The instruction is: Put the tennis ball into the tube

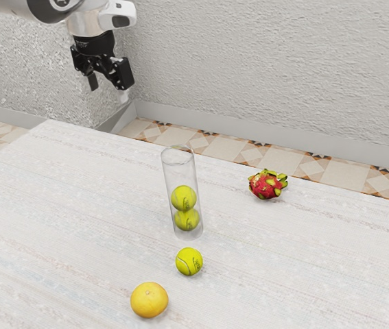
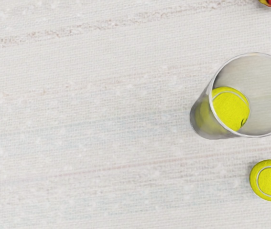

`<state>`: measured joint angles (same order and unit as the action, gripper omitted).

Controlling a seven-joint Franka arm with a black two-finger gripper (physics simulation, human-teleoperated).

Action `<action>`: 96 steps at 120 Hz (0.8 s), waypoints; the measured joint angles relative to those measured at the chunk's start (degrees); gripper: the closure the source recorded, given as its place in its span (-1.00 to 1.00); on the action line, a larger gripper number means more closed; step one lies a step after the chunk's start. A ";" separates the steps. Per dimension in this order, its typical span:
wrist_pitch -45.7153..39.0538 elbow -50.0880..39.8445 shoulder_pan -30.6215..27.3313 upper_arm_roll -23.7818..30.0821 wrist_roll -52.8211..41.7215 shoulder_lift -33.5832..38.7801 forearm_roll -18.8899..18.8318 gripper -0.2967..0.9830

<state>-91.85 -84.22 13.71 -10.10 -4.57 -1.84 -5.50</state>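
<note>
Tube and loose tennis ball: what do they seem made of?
Tube: clear, glossy, probably plastic, possibly glass; the balls inside show through its wall. Loose tennis ball: matte, likely felt, judging by dull yellow surface and pale curved seam.

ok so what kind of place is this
Probably a simulated robot test space, not a lived-in room: an arm over a cloth-textured table, bare textured wall and patterned floor tiles behind, tennis balls in a clear tube.

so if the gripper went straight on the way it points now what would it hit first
Most likely the bare table: the gripper points down, and the tube seems off to one side. How far down the table lies is hard to judge.
</note>
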 joint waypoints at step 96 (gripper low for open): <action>-9.88 -28.77 -0.40 5.45 4.77 7.22 9.00 -0.54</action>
<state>-101.73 -112.99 13.31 -4.65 0.19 5.37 3.49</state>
